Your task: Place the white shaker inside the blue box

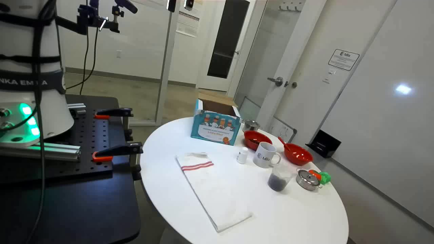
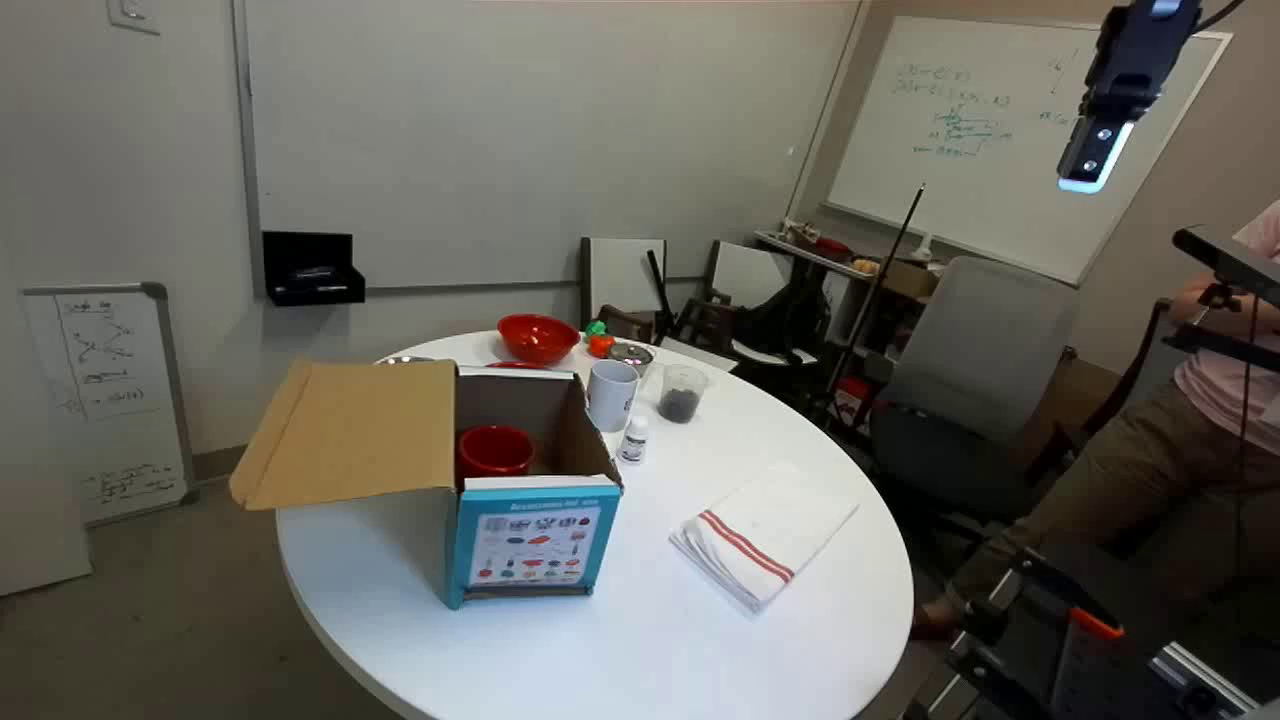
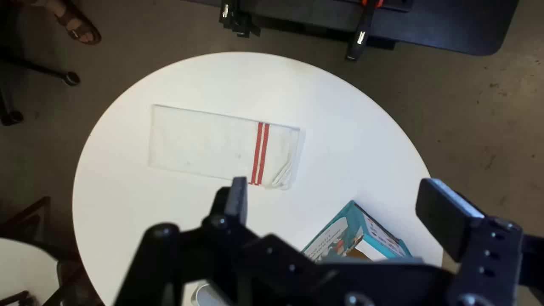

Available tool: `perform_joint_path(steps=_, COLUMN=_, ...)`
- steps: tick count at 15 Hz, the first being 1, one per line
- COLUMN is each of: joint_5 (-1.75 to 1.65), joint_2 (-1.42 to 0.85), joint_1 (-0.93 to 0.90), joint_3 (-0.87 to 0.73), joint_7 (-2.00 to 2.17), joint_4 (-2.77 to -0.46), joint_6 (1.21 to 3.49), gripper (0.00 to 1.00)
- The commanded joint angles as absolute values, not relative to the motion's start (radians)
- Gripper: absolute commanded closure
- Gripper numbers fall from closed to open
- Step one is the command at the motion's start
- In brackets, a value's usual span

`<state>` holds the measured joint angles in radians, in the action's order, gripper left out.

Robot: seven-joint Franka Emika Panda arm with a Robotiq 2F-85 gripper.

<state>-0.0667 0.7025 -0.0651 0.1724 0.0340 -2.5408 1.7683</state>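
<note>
While our hand (image 3: 340, 197) gapes wide, grasping nothing, the white shaker (image 1: 242, 156) stands upright on the tabletop (image 1: 252, 189), below centre in both exterior views; we judge it light, stiff and slick, best pinched around its body.

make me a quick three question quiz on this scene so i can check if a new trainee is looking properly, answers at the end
1. True or false: the white shaker stands on the table, outside the blue box.

2. Multiple choice. Stripe colour on the folded cloth:
a) green
b) red
c) blue

3. Short answer: in the wrist view, is the gripper open or shut?

Key:
1. True; it is upright beside the white mug in both exterior views.
2. b
3. Open, with nothing held.
</note>
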Motion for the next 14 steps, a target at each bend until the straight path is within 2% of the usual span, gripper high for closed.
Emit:
perform_joint_path(steps=1, joint_5=-0.076, joint_2=0.700, joint_1=-0.084, joint_3=0.157, joint_7=0.044, joint_4=-2.539, joint_6=1.766, gripper=0.00)
perform_joint_path(steps=11, joint_5=-0.076, joint_2=0.700, joint_1=-0.084, joint_3=0.157, joint_7=0.044, joint_4=-2.539, joint_6=1.766, gripper=0.00)
perform_joint_path(steps=14, joint_5=-0.090, joint_2=0.638, joint_1=-0.093, joint_3=0.161, joint_7=0.018, joint_4=-2.510, joint_6=1.805, gripper=0.00)
